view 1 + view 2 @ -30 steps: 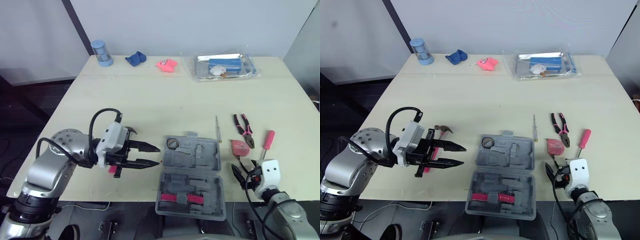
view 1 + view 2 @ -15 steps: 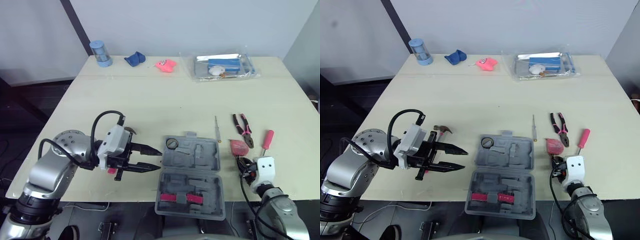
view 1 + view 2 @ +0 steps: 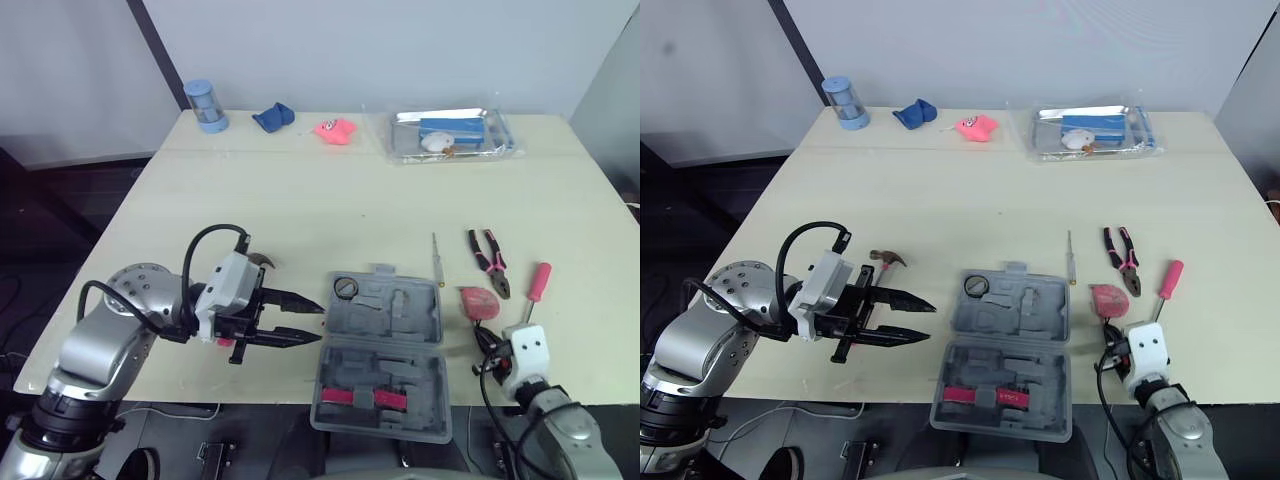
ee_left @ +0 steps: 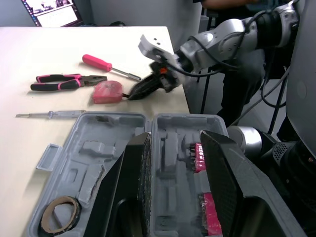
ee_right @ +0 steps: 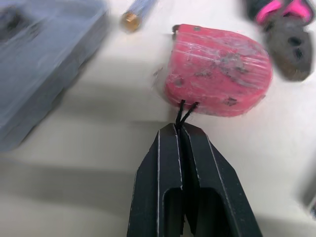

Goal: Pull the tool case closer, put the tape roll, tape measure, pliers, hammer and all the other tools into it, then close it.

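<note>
Tape measure (image 3: 479, 302) was found on the table (image 3: 300, 200), just right of the tool case (image 3: 385, 330) | judged light, hard-shelled, slippery; best drawn by its thin cord (image 5: 185, 111) | right gripper (image 5: 180, 131) was closed, cord pinched | left gripper (image 3: 318, 323) was partly open beside the case.

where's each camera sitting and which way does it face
Eye views: on the head, looking down at the table; both arms show, left gripper open by the tool case.
Left wrist view: along its own fingers, across the tool case to the right gripper.
Right wrist view: past its fingers, shut on the tape measure's cord.
All share the tape measure.
</note>
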You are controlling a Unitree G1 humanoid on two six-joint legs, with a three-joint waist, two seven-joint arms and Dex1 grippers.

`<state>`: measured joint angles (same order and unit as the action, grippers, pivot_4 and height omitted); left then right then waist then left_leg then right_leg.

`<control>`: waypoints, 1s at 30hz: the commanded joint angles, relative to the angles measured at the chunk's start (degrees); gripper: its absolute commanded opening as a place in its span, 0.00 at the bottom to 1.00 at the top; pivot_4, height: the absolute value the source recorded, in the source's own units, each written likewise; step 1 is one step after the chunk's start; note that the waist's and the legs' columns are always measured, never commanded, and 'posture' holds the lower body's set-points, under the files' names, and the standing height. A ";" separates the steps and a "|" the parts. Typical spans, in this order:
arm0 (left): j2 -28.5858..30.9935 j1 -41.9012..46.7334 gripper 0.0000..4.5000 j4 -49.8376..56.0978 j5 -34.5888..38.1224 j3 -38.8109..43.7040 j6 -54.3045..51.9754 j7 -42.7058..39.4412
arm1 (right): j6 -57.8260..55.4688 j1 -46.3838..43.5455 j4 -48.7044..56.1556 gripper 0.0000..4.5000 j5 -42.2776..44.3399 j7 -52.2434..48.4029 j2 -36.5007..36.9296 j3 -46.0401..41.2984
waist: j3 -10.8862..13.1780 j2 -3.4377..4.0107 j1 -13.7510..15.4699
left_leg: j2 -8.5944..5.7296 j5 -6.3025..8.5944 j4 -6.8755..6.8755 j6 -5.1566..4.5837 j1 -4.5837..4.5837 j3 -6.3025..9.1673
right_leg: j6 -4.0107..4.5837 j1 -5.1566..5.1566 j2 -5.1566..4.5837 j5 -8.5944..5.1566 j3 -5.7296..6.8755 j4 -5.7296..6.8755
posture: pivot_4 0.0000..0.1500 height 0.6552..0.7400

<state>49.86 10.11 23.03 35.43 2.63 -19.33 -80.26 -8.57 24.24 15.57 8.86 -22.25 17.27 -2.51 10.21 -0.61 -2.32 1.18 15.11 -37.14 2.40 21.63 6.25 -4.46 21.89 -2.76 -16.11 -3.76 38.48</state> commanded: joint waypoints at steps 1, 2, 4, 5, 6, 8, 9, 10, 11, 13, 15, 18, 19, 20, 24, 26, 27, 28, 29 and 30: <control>0.20 -0.09 0.38 1.80 1.54 0.61 0.34 -0.44 | -0.14 3.15 2.18 0.02 -0.47 -1.94 1.27 1.61 | 0.00 0.00 -0.10 | 0.00 0.00 0.00 0.00 0.00 0.00 | 0.00 0.00 0.00 0.00 0.00 0.00 | 1.00 1.00; 0.24 -0.05 0.38 1.97 1.73 0.53 0.27 -0.51 | -0.04 4.06 2.75 0.02 -0.50 -2.39 1.73 1.93 | 0.00 0.01 -0.08 | 0.01 0.00 0.00 0.00 0.00 0.00 | 0.00 0.00 0.01 0.00 0.00 0.00 | 1.00 1.00; 0.31 -0.05 0.38 2.33 2.15 0.39 0.15 -0.68 | 0.13 5.82 3.58 0.02 -0.40 -3.38 2.51 2.39 | 0.00 0.00 -0.03 | 0.01 0.00 0.01 0.00 0.00 0.01 | 0.01 0.00 0.01 -0.01 0.01 0.00 | 1.00 1.00; 0.36 -0.02 0.38 2.41 2.33 0.31 0.09 -0.83 | -0.07 6.36 3.83 0.02 -0.03 -3.55 2.63 2.36 | 0.00 0.00 -0.03 | 0.01 0.00 0.01 0.00 0.01 0.02 | 0.01 0.00 0.01 -0.01 0.01 0.00 | 1.00 1.00; 0.45 -0.09 0.38 2.50 2.45 0.28 0.07 -1.00 | 0.03 6.96 4.07 0.02 0.24 -4.00 2.96 2.33 | 0.00 -0.01 -0.02 | 0.01 0.00 0.00 0.00 0.01 0.01 | 0.01 0.00 0.00 -0.01 0.01 -0.01 | 1.00 1.00; 0.52 -0.10 0.38 2.49 2.53 0.29 0.04 -1.26 | 0.15 7.93 4.52 0.02 0.75 -4.93 3.56 2.22 | 0.00 -0.01 -0.02 | 0.01 0.00 0.00 0.00 0.01 0.00 | 0.00 0.00 0.00 -0.01 0.01 -0.01 | 1.00 1.00; 0.50 -0.12 0.38 2.50 2.59 0.32 0.01 -1.32 | 0.28 8.39 4.66 0.02 1.09 -5.49 3.80 2.19 | 0.00 -0.01 -0.01 | 0.01 0.00 0.00 0.00 0.00 0.00 | 0.00 0.00 0.00 -0.01 0.00 -0.01 | 1.00 1.00; 0.49 0.01 0.38 2.39 2.61 0.30 -0.01 -1.38 | 0.22 8.79 4.75 0.02 1.65 -6.29 4.11 2.26 | 0.00 -0.01 -0.01 | 0.01 0.00 0.00 0.00 0.00 0.01 | 0.01 0.00 0.00 -0.01 0.01 -0.01 | 1.00 1.00; 0.49 0.10 0.38 2.32 2.62 0.29 -0.03 -1.39 | 0.24 9.13 4.73 0.02 2.09 -6.93 4.34 2.30 | 0.00 -0.01 -0.01 | 0.01 0.00 0.00 0.00 0.00 0.01 | 0.01 0.00 0.00 -0.01 0.01 -0.01 | 1.00 1.00; 0.48 0.14 0.38 2.21 2.52 0.29 0.09 -1.30 | 0.58 9.48 4.28 0.02 2.54 -7.77 4.71 2.21 | 0.00 -0.01 0.00 | 0.01 0.00 0.00 0.00 0.01 0.00 | 0.01 0.00 0.00 -0.01 0.01 -0.01 | 1.00 1.00; 0.37 0.10 0.38 1.96 2.05 0.28 0.43 -1.00 | 1.42 9.74 3.16 0.02 3.04 -8.95 5.15 2.09 | 0.00 -0.01 -0.02 | 0.01 0.00 0.00 0.00 0.01 0.01 | 0.01 0.00 0.00 -0.01 0.01 -0.01 | 1.00 1.00; 0.41 0.07 0.38 1.46 1.32 0.25 0.76 -0.58 | 4.26 10.59 0.93 0.22 4.11 -11.27 5.39 1.73 | 0.00 -0.01 0.00 | 0.01 0.00 0.00 0.00 0.01 0.01 | 0.01 0.00 0.00 -0.01 0.01 -0.01 | 1.00 1.00; 0.43 0.02 0.38 1.34 1.07 0.25 0.89 -0.41 | 5.29 10.99 0.42 0.30 4.27 -12.15 5.73 1.61 | 0.00 -0.01 0.01 | 0.01 0.00 0.00 0.00 0.01 0.01 | 0.01 0.00 0.00 -0.01 0.01 -0.01 | 1.00 1.00; 0.50 -0.08 0.38 1.28 1.00 0.31 0.81 -0.28 | 6.47 11.55 0.07 0.41 4.68 -13.50 6.27 1.37 | -0.01 -0.01 0.06 | 0.01 0.00 0.00 0.00 0.01 0.00 | 0.00 -0.01 0.00 -0.01 0.00 -0.02 | 1.00 1.00; 1.02 -0.46 0.38 1.00 0.47 0.59 0.73 -0.45 | 11.01 14.86 -0.99 0.72 7.23 -20.45 10.64 -1.92 | -0.01 -0.01 0.21 | 0.00 0.00 -0.01 0.00 0.02 0.00 | 0.00 -0.04 -0.01 -0.01 0.01 -0.07 | 1.00 1.00; 1.21 -0.53 0.48 0.92 0.44 0.70 0.77 -0.61 | 12.49 15.63 -1.72 0.90 9.02 -23.14 12.59 -3.59 | 0.00 -0.02 0.23 | 0.00 0.00 -0.01 0.00 0.02 -0.01 | -0.01 -0.05 -0.02 -0.01 0.01 -0.10 | 1.00 1.00; 1.56 -0.67 0.53 0.92 0.67 0.76 0.52 -1.02 | 14.75 15.39 -3.77 0.99 10.21 -26.23 15.04 -6.12 | -0.01 -0.05 0.20 | 0.00 0.00 -0.01 0.00 0.02 -0.01 | -0.01 -0.06 -0.02 0.00 0.01 -0.12 | 1.00 1.00; 1.83 -0.78 0.62 0.92 0.75 0.81 0.45 -1.34 | 16.35 14.75 -5.62 1.00 11.18 -28.55 17.03 -8.33 | 0.00 -0.04 0.19 | 0.00 0.00 -0.01 0.00 0.02 0.00 | -0.01 -0.07 -0.01 0.00 0.01 -0.15 | 1.00 1.00; 2.05 -0.76 0.70 0.82 0.74 0.77 0.56 -1.78 | 17.54 13.41 -7.50 1.00 12.37 -31.18 19.22 -10.37 | 0.02 0.00 0.05 | 0.00 0.00 -0.04 0.00 0.02 -0.02 | -0.02 -0.09 -0.02 0.00 0.00 -0.16 | 1.00 1.00; 2.31 -0.78 0.82 0.74 0.78 0.73 0.57 -2.17 | 18.32 11.95 -8.92 1.00 13.35 -33.21 20.97 -11.77 | 0.03 -0.01 -0.07 | 0.00 0.00 -0.05 0.00 0.00 -0.13 | -0.03 -0.11 -0.03 0.01 -0.08 -0.20 | 1.00 1.00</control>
<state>51.54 9.24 23.26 35.62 2.27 -19.29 -81.58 7.34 37.15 7.07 19.97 -52.39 37.04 -10.84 10.25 -0.62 -2.38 1.18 15.11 -37.19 2.40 21.61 6.04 -4.50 21.77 -2.78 -16.10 -3.90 38.25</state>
